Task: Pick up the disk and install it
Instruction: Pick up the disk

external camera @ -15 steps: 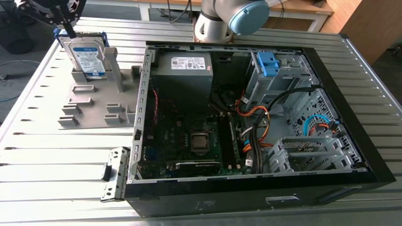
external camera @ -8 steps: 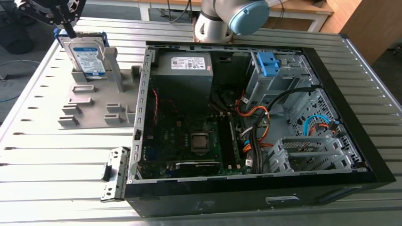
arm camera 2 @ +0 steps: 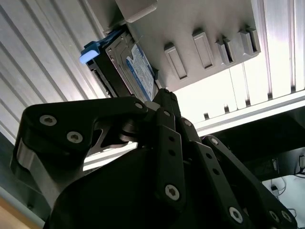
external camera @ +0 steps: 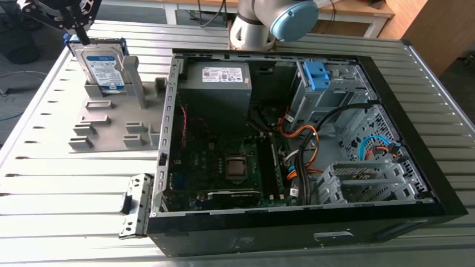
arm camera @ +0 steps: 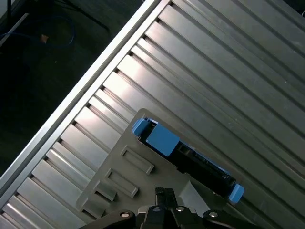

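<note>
The disk [external camera: 104, 67], silver with a white-and-blue label and a blue bracket, stands on edge in a grey holder [external camera: 104, 125] on the table at the exterior view's left. My gripper [external camera: 84, 40] hangs just above its top edge, fingers drawn together and holding nothing. In the second wrist view the gripper [arm camera 2: 159, 98] sits beside the disk's label face [arm camera 2: 140, 71]. In the first wrist view the disk's top edge [arm camera: 186, 155] shows with both sides free, and the gripper [arm camera: 164, 193] stands next to it over the holder [arm camera: 119, 176].
An open computer case [external camera: 415, 139] lies on the slatted metal table [external camera: 44, 183], at the exterior view's right of the holder. Inside are a grey power-supply box [external camera: 217, 83], a drive cage with a blue latch [external camera: 317, 75] and loose cables [external camera: 301, 136]. The arm's base [external camera: 256, 25] stands behind the case.
</note>
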Available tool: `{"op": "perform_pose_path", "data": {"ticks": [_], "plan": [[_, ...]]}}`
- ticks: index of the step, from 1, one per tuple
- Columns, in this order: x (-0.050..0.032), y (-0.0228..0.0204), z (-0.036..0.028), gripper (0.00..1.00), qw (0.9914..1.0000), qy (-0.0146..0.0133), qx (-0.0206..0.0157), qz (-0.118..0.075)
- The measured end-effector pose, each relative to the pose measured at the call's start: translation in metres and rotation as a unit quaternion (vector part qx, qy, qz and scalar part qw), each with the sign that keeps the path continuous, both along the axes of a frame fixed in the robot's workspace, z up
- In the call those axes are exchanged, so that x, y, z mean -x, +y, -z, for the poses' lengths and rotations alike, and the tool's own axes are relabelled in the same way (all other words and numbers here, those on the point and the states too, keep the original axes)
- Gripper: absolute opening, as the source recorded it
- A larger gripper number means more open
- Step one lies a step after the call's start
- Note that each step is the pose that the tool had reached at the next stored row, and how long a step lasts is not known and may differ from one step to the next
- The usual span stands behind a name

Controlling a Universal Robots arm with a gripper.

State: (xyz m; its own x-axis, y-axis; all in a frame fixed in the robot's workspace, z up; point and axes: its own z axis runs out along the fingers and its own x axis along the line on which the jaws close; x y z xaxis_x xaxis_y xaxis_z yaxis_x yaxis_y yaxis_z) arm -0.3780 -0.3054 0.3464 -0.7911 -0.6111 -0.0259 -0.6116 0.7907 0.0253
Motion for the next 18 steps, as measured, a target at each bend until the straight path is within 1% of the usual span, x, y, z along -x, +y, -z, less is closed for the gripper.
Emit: {"op": "perform_pose_path", "data": {"ticks": [18], "plan": [[0.0, 0.0, 0.0, 0.11, 0.99966, 0.0, 0.0, -0.026]]}}
